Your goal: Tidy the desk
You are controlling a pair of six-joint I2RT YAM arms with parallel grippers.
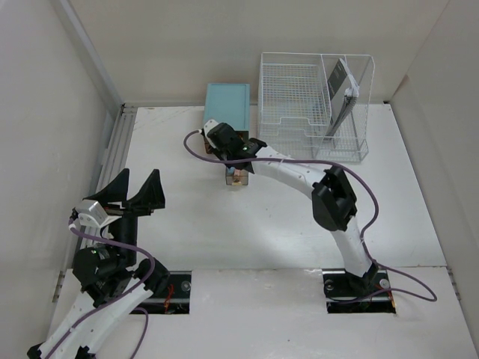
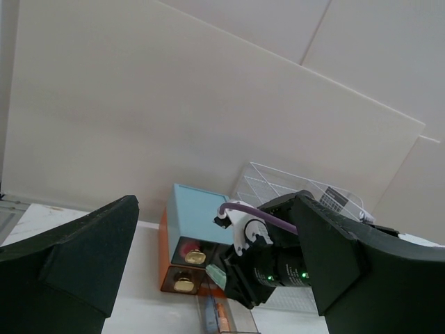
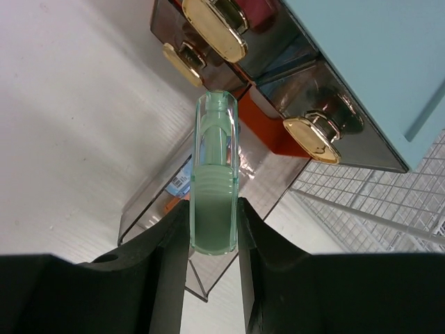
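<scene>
The right claw (image 3: 213, 216) pinches a pale green tube (image 3: 215, 139); just beyond it we see an open clear drawer (image 3: 149, 202) of the teal box (image 3: 375, 62). The left claw (image 1: 140, 183) hangs spread wide above the surface (image 1: 224, 232).

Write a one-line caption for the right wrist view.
Right gripper pinches a pale green tube over the open clear drawer of the teal drawer box.

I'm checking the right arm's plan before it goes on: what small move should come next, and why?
Probably lower the green tube into the clear drawer. The right gripper is shut on the tube, which appears to hang right over the pulled-out drawer, and the drawer looks far from full, so a short descent should put it inside before release.
</scene>
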